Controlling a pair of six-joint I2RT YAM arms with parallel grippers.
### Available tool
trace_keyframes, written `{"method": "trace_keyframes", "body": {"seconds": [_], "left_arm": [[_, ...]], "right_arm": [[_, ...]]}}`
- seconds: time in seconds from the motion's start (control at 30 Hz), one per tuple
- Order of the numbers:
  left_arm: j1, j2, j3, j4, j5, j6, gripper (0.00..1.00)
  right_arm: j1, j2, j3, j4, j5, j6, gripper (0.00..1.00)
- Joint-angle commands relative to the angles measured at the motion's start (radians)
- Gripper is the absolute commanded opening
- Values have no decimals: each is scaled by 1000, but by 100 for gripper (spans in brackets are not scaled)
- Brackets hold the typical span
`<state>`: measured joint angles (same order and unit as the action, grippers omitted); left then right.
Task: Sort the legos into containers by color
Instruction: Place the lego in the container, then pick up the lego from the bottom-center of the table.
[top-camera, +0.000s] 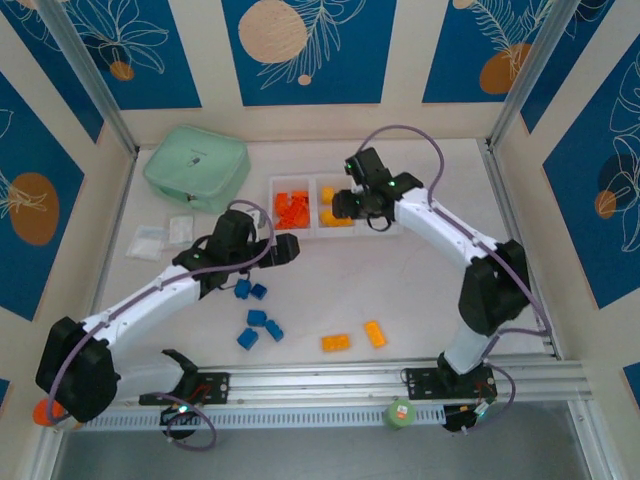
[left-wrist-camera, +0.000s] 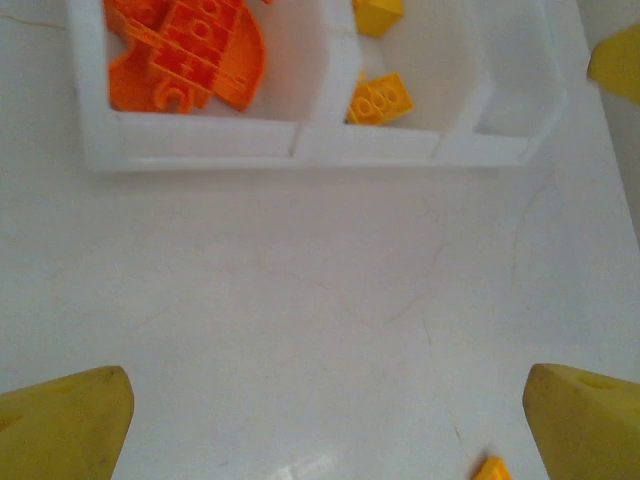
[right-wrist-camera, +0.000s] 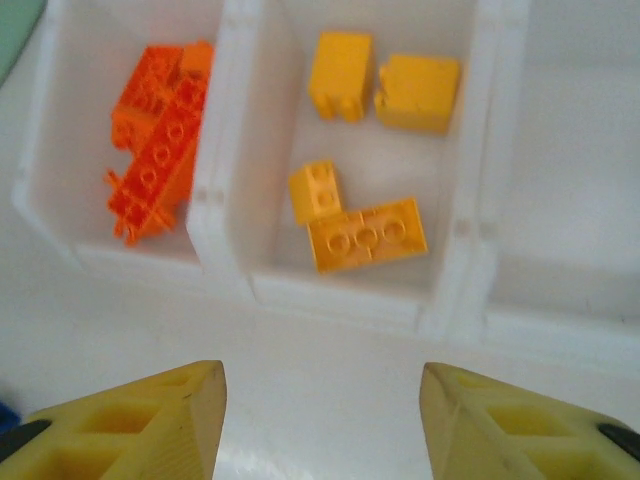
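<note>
Three joined white bins (top-camera: 308, 232) stand at the table's back middle. Red-orange legos (top-camera: 292, 208) lie in the left bin, yellow-orange legos (top-camera: 330, 210) in the middle one. Several blue legos (top-camera: 257, 317) and two yellow-orange ones (top-camera: 335, 343) lie loose on the table. My left gripper (top-camera: 287, 248) hovers open just in front of the bins; in its wrist view the gripper (left-wrist-camera: 325, 430) holds nothing, with the red-orange pile (left-wrist-camera: 190, 50) ahead. My right gripper (top-camera: 345, 205) hangs open above the middle bin's front wall; between its fingertips the gripper (right-wrist-camera: 322, 420) is empty, yellow bricks (right-wrist-camera: 365, 235) beyond.
A mint green zip case (top-camera: 195, 165) lies at the back left, with small clear bags (top-camera: 148, 240) in front of it. The aluminium rail (top-camera: 400, 380) runs along the near edge. The third bin (right-wrist-camera: 570, 290) looks empty in the right wrist view.
</note>
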<state>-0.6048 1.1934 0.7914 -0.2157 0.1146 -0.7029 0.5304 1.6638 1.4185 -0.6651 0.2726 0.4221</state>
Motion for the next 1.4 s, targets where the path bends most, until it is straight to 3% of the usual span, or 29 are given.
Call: {"method": "trace_keyframes", "body": {"seconds": [0.0, 0.37, 0.6, 0.87, 1.03, 1.37], "left_arm": [[-53, -26, -38, 38, -13, -39, 99], [-241, -38, -113, 93, -111, -140, 99], [-300, -65, -151, 72, -138, -175, 99], [-305, -86, -184, 61, -147, -184, 99], [-305, -78, -187, 63, -145, -185, 99], [-306, -74, -185, 59, -153, -180, 99]], "right_arm": [[10, -96, -139, -77, -34, 8, 56], [172, -368, -527, -192, -64, 187, 63], [308, -393, -663, -189, -62, 321, 65], [414, -317, -721, -172, -46, 413, 63], [452, -258, -715, -155, -32, 433, 60], [467, -207, -684, -176, 20, 441, 41]]}}
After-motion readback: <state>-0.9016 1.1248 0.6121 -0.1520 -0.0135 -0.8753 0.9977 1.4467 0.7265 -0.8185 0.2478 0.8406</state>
